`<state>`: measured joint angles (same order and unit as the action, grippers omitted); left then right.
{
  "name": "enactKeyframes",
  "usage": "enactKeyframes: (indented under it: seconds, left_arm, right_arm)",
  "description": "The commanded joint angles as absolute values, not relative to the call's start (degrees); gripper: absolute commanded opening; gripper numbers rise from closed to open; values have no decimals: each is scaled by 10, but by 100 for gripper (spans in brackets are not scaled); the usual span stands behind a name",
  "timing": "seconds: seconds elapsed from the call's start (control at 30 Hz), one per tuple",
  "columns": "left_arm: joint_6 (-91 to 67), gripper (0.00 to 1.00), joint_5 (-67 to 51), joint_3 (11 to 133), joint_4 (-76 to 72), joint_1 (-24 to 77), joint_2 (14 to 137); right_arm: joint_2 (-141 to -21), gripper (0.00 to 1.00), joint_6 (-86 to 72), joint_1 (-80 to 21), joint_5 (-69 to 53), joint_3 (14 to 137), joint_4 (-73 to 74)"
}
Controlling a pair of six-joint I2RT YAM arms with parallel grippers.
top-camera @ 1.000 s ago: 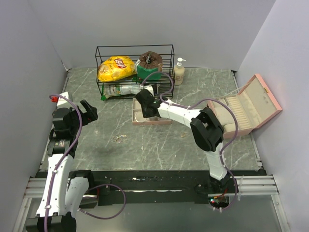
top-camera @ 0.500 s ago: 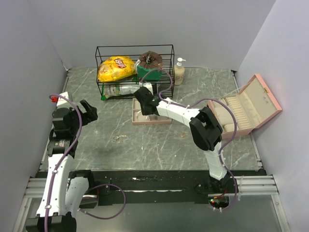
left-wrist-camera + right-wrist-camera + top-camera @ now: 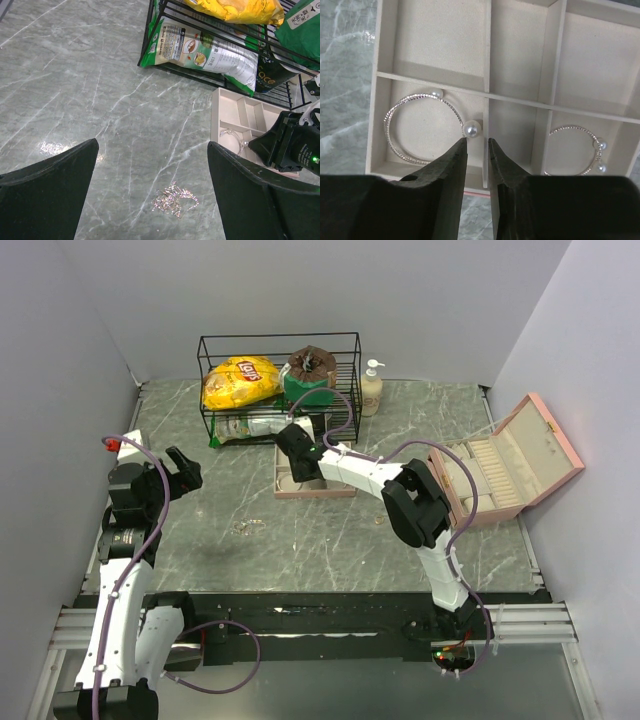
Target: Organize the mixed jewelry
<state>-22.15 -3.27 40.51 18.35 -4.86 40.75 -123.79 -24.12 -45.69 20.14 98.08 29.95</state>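
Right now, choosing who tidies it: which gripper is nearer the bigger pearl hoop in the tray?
Right. The right gripper hangs directly over the bigger pearl hoop, tips beside one pearl. The left gripper is well off to the left of the tray.

From above, the jewelry heap (image 3: 250, 527) is a speck, its pieces too small to tell apart, and the right end effector (image 3: 292, 458) covers part of the tray (image 3: 322, 494). In the right wrist view its fingers (image 3: 446, 169) hide the left hoop's lower right arc, and the picture's edges crop the tray.
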Motion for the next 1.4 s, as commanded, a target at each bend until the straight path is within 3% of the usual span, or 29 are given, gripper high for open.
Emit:
enactKeyframes:
  seconds: [0.0,0.23,0.43,0.83,0.97,1.37]
  left_arm:
    - [-225,96,-45,416,170,-53,409]
    - [-225,96,-47,416,170,-54,410]
    - [-225,96,-33,413,172,-54,416]
    - [-245,96,59,436,205,-54,457]
    - [-253,96,69,413,175,-54,435]
    - [-230,96,4,414,169,-54,473]
  right_arm:
    - [-1226,31,-237,-455,198,988,283]
    - [-1181,34,-238,-456,209,953,271]
    - [-1087,46,-241,-441,229,877,261]
    - [-883,61,-260,-302,92,630,200]
    - [-910,60,-264,-251,32,653,199]
    - [-1062,54,-267,-224,-37,753,195]
